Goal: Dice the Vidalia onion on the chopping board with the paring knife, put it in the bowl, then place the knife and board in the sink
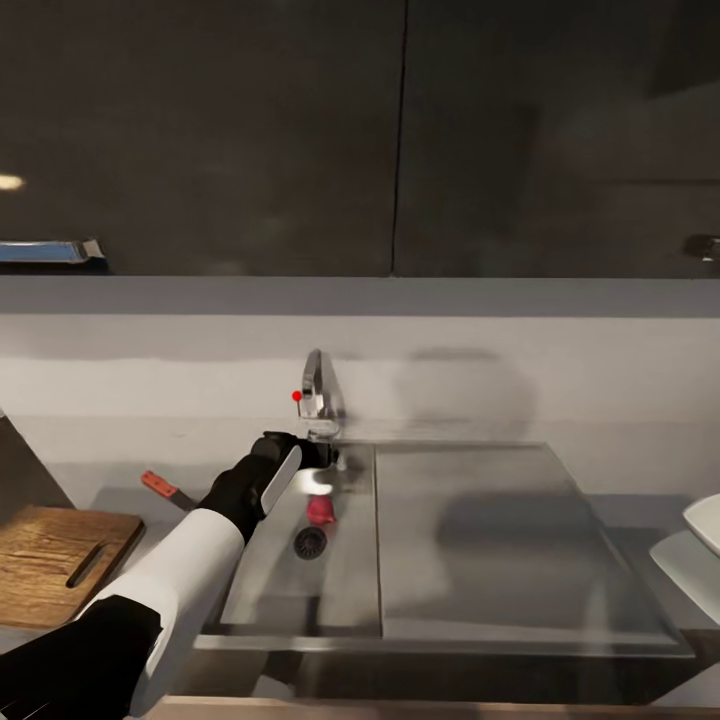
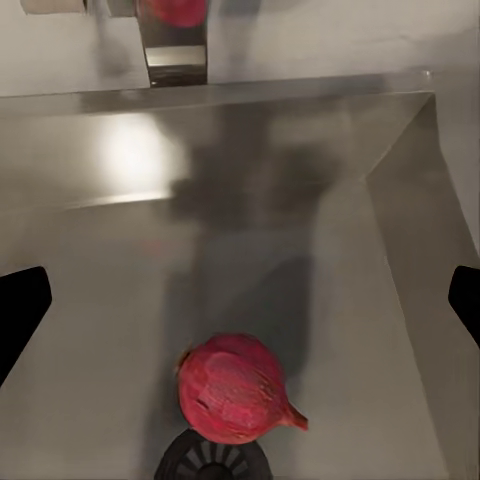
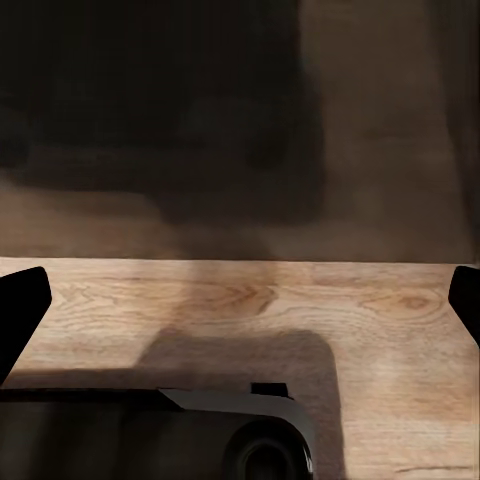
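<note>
Left gripper hovered spread, empty, above onion; onion lay in sink touching drain. Best: descend straight, centre fingers around bulb. Right gripper fingers apart, empty.

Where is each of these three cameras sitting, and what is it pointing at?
Head view: from the robot's head, down over the grey steel sink; its left arm shows.
Left wrist view: along the open left gripper, at the reddish round onion lying in the basin, which the head view shares.
Right wrist view: along the open right gripper, at a light wooden floor.
</note>
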You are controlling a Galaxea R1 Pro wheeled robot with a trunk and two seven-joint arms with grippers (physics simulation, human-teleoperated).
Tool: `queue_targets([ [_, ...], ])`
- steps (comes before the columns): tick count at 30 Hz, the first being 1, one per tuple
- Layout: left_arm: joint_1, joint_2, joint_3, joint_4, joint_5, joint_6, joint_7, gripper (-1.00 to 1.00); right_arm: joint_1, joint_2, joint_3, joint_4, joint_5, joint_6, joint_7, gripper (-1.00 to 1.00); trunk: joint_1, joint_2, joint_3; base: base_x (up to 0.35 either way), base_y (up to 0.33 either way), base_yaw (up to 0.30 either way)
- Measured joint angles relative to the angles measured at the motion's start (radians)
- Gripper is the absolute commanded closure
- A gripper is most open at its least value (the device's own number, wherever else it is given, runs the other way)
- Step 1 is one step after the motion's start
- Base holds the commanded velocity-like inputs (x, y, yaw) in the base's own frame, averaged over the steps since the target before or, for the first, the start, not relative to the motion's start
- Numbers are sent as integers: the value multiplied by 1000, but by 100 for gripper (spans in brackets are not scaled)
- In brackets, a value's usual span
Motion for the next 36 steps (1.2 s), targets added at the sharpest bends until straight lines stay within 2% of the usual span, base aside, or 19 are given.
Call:
queue_targets([
  [23,0,1,0,38,-2,-1,0,-100,0,0,0,0,0,0,0,-100,0,0,-37,9,-6,0],
  [36,0,1,1,66,-3,-27,0,-100,0,0,0,0,0,0,0,-100,0,0,-58,0,0,0],
])
